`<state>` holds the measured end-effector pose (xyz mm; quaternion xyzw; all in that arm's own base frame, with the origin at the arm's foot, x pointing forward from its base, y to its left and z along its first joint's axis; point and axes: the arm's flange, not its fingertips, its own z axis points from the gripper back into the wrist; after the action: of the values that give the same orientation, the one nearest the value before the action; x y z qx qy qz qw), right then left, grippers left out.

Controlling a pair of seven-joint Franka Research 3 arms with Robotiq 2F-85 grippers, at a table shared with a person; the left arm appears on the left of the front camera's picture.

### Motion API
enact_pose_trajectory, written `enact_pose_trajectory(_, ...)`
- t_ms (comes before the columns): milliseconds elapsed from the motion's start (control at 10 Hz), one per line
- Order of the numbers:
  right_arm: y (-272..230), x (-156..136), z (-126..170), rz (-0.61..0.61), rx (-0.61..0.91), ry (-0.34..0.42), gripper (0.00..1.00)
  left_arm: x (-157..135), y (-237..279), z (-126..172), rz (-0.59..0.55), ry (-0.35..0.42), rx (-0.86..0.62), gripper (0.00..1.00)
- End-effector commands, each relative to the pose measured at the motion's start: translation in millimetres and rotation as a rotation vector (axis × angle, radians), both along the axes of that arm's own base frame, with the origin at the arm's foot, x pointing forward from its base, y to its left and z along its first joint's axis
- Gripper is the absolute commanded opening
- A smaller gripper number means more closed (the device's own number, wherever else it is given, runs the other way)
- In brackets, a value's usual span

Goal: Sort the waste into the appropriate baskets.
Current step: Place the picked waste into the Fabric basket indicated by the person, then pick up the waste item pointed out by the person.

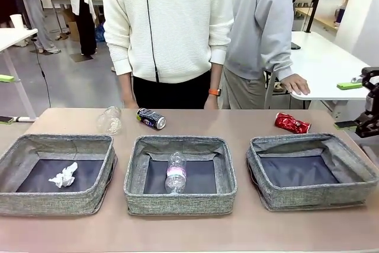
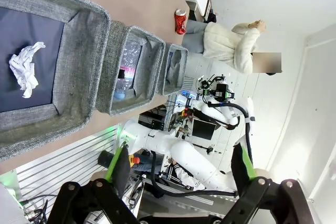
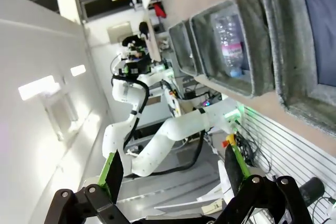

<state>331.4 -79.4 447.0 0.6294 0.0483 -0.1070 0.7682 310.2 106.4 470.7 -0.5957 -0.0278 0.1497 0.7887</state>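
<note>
Left tool (image 2: 181, 156), right tool (image 3: 172, 161): both wide, empty. Tissue (image 1: 64, 176) in L basket (image 1: 56, 205), pink-label bottle (image 1: 175, 173) in mid basket (image 1: 177, 202): one type per bin, prob. Crushed bottle (image 1: 110, 119), blue can (image 1: 151, 118), red can (image 1: 292, 124) lie on bench (image 1: 237, 119) at baskets' 12 o'clock; R basket (image 1: 314, 197) likely for cans.
</note>
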Motion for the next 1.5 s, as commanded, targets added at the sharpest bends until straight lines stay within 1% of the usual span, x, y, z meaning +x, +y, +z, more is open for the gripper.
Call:
enact_pose_trajectory(0,-2.0,0.0,3.8,0.008,0.0,0.02,1.0,-1.0,-0.4,2.3,-0.004,-0.006,-0.01,1.0)
enact_pose_trajectory(1400,-2.0,0.0,3.8,0.008,0.0,0.02,1.0,-1.0,-0.4,2.3,-0.004,-0.006,-0.01,1.0)
